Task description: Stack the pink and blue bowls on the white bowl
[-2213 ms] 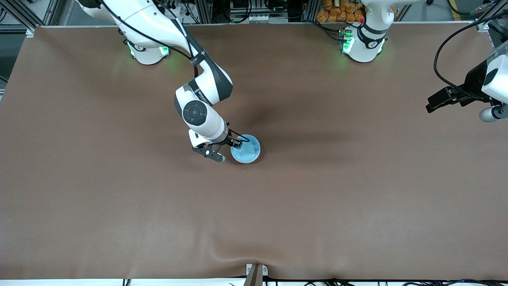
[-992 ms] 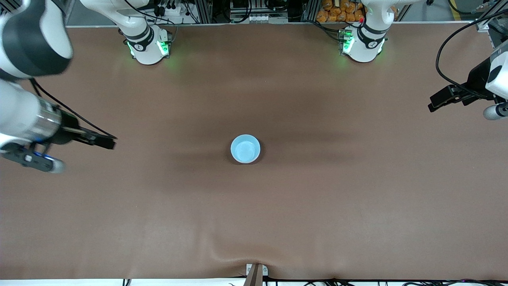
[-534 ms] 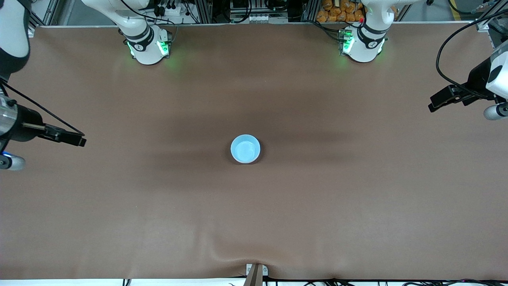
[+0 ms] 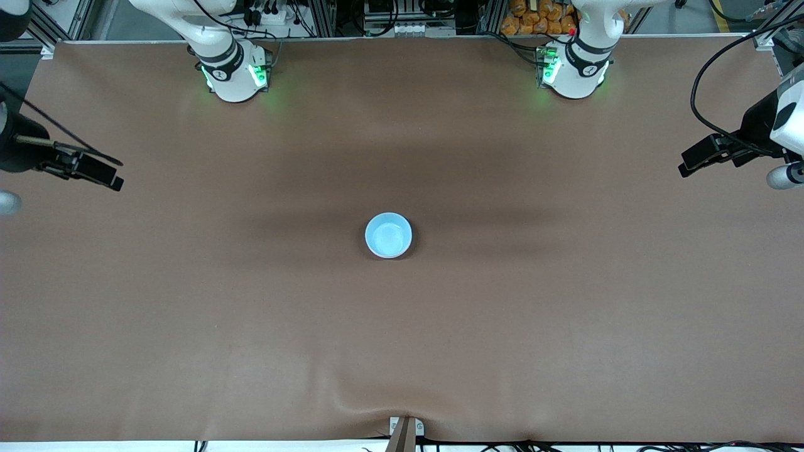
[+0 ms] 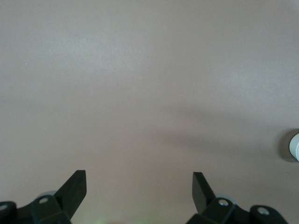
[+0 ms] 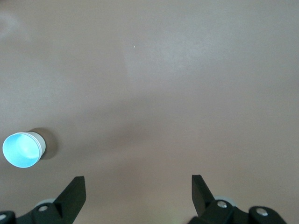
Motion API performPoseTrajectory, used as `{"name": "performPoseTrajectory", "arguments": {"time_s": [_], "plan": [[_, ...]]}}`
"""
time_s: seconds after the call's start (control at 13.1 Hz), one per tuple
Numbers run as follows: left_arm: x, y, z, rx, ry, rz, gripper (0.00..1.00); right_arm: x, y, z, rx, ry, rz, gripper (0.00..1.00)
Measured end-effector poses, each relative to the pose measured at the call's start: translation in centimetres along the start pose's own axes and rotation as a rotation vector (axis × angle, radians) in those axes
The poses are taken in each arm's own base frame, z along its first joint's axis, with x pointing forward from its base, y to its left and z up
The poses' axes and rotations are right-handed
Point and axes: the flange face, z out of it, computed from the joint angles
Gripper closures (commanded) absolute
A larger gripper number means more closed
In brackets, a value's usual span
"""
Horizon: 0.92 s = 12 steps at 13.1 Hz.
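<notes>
The light blue bowl (image 4: 389, 235) sits upright at the middle of the table. In the right wrist view its blue inside (image 6: 20, 150) shows within an off-white outer wall, the white bowl (image 6: 40, 139) under it. The pink bowl is hidden. A pale sliver of the stack (image 5: 295, 146) shows at the edge of the left wrist view. My right gripper (image 4: 100, 171) (image 6: 138, 184) is open and empty, up over the right arm's end of the table. My left gripper (image 4: 694, 160) (image 5: 138, 179) is open and empty, and waits over the left arm's end.
The brown table mat (image 4: 402, 351) has a raised wrinkle at its edge nearest the front camera, by a small clamp (image 4: 405, 430). The two arm bases (image 4: 232, 75) (image 4: 575, 72) stand along the edge farthest from that camera.
My right gripper has left the blue bowl's rim and drawn back, open, to the right arm's end of the table. The bowl stays put. The left arm has barely moved.
</notes>
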Motion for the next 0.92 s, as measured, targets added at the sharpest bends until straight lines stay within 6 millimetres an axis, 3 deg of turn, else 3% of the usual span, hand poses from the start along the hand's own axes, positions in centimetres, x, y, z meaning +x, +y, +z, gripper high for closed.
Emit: {"name": "performPoseTrajectory", "arguments": {"time_s": [0.38,0.92], "plan": [[-0.2,0.0,-0.5,-0.001,0.009,0.000,0.00,-2.6,0.8,1.1,-0.004,0.022,0.004,0.00],[-0.7,0.2,-1.2,-0.002,0.021,0.028,0.00,-2.3,1.1,-0.4,-0.047,0.083,-0.022,0.00]]}}
